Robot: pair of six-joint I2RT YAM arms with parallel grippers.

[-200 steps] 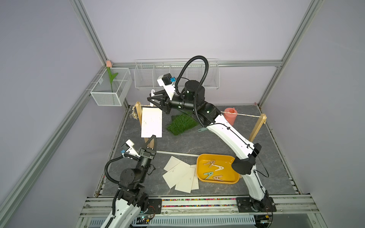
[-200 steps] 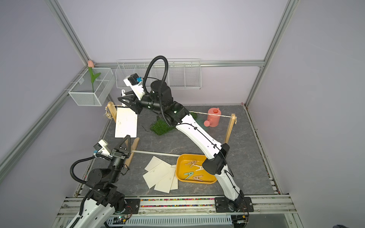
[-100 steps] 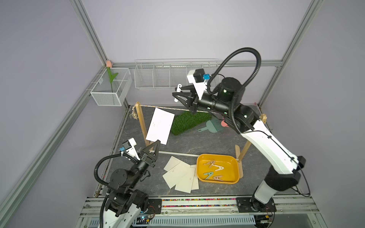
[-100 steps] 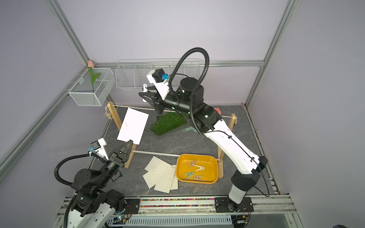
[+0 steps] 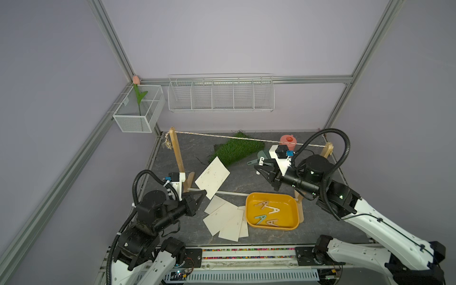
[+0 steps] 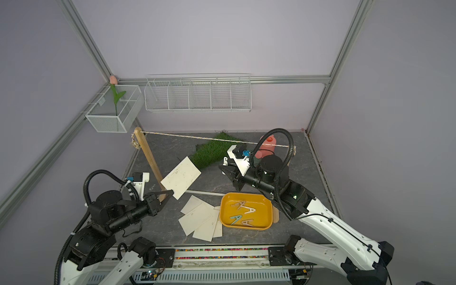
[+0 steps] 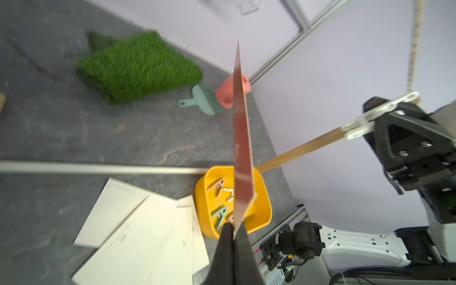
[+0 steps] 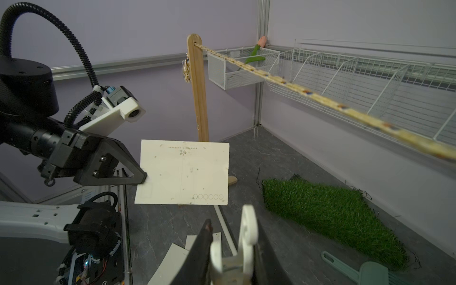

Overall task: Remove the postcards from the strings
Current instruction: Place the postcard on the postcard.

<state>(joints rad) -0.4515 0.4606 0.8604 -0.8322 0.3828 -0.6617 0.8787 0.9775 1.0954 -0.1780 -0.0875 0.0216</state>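
Observation:
My left gripper (image 5: 201, 195) is shut on the corner of a cream postcard (image 5: 212, 178), held tilted in the air near the left wooden post; the right wrist view shows the postcard (image 8: 183, 172) face-on. Several other postcards (image 5: 227, 219) lie overlapped on the table beside the tray. The string (image 5: 246, 138) runs bare between the two posts. Below the string's right half, my right gripper (image 5: 259, 169) is shut on a white clothespin (image 8: 246, 227).
A yellow tray (image 5: 271, 195) with several clothespins sits at front centre, next to the right post. A grass mat (image 5: 237, 150), a green brush (image 7: 202, 101) and a pink watering can (image 5: 287, 140) lie behind. Wire baskets (image 5: 220, 95) hang on the back wall.
The postcard has come off the string and moved down and forward in my left gripper. My right arm has swung from the string's left end to the right and down, carrying the clothespin.

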